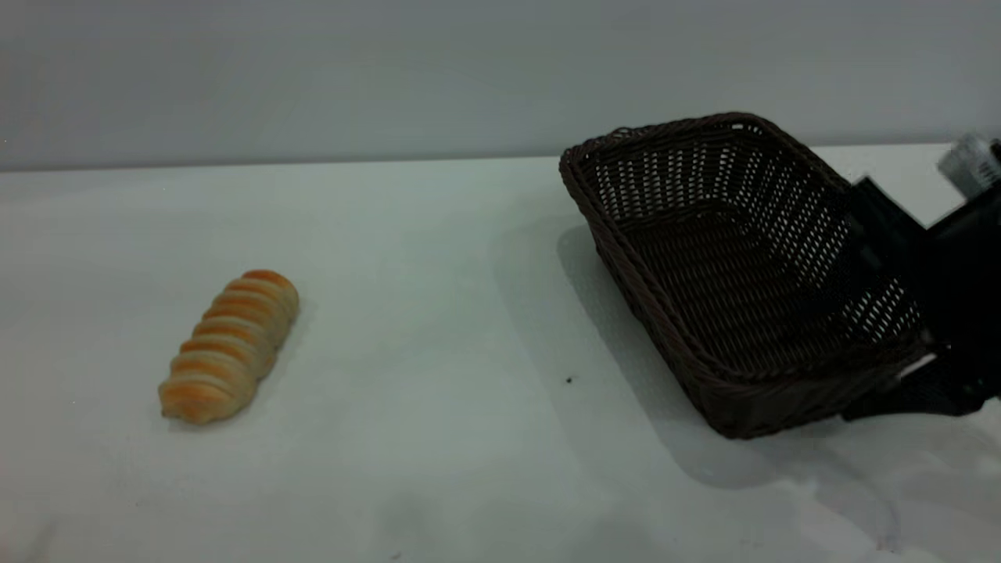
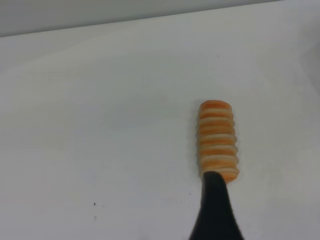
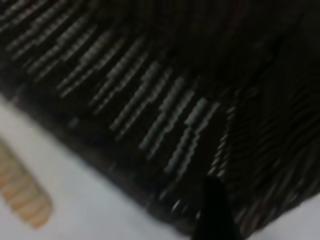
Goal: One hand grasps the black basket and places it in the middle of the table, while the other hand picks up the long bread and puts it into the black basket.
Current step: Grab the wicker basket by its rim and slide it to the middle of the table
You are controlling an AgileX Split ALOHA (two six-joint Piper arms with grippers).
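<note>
- A pale grey wall stands behind a wide pale bench (image 1: pixel 438 258) with a few tiny dark specks on it.
- The bread (image 1: pixel 229 346) lies flat on the bench at the left of the exterior view, well apart from the basket, its long axis running diagonally.
- The basket (image 1: pixel 727 266) sits at the right side of the bench, tilted, with its left long side raised off the surface and a shadow beneath it.
- The right tool (image 1: pixel 911 313) is at the basket's right end, one dark finger inside over the rim and the rest outside; it looks clamped on that end wall.
- In the right wrist view the basket's open weave (image 3: pixel 165 110) fills most of the picture, with one dark fingertip (image 3: pixel 215 210) against it and the bread (image 3: pixel 22 192) seen far off.
- The left tool does not show in the exterior view.
- In the left wrist view one dark fingertip (image 2: pixel 215 210) shows just before the near end of the bread (image 2: pixel 217 140); I cannot tell whether the left tool is apart or together.
</note>
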